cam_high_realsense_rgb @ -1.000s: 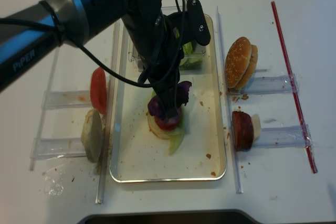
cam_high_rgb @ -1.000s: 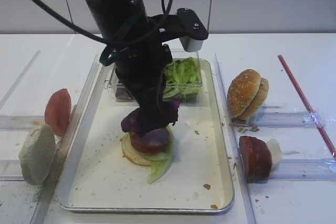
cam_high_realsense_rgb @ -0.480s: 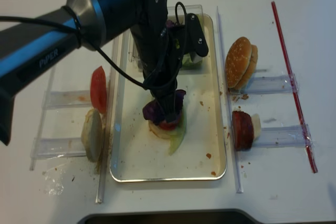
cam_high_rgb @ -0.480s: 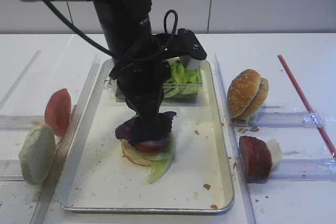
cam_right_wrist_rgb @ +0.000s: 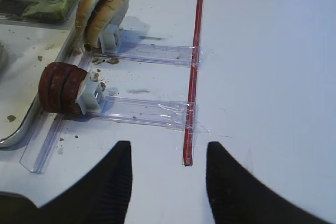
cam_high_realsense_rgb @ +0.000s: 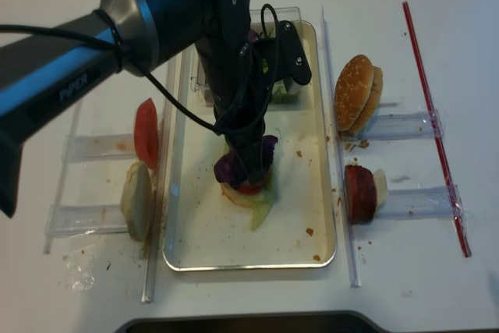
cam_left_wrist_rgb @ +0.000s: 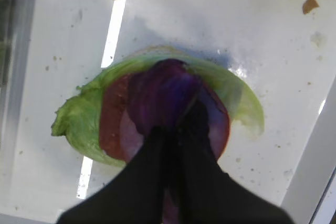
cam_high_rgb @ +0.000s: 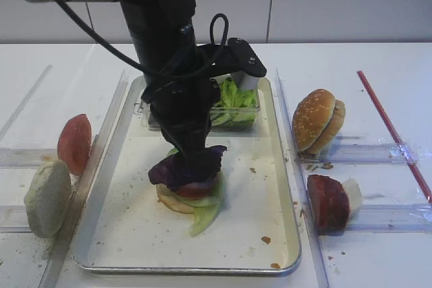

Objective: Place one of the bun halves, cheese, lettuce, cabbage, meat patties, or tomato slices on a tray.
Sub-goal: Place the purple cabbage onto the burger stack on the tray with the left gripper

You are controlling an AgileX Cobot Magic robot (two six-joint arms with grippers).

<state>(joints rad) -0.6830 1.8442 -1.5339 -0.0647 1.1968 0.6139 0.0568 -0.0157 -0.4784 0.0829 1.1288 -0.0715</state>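
Note:
My left gripper (cam_high_rgb: 196, 164) is shut on the dark purple cabbage (cam_high_rgb: 177, 168), which rests on top of a stack on the silver tray (cam_high_rgb: 295, 231). In the left wrist view the closed fingers (cam_left_wrist_rgb: 197, 145) pinch the cabbage (cam_left_wrist_rgb: 163, 90) over a red slice (cam_left_wrist_rgb: 111, 124) and a lettuce (cam_left_wrist_rgb: 79, 127) leaf. A bun half (cam_high_rgb: 169, 202) lies at the bottom of the stack. From the realsense view the gripper (cam_high_realsense_rgb: 253, 168) and cabbage (cam_high_realsense_rgb: 229, 169) sit mid-tray. My right gripper (cam_right_wrist_rgb: 168, 148) hangs open over bare white table, holding nothing.
A clear box of lettuce (cam_high_rgb: 235, 102) stands at the tray's far end, behind the arm. Right of the tray, racks hold bun halves (cam_high_rgb: 317, 121) and meat patties (cam_high_rgb: 327, 202); a red strip (cam_high_rgb: 395, 133) lies beyond. On the left stand a tomato slice (cam_high_rgb: 74, 143) and a pale bun half (cam_high_rgb: 47, 197).
My left gripper has come down with the cabbage, from hanging above the stack to resting on it. The right gripper's side has not changed.

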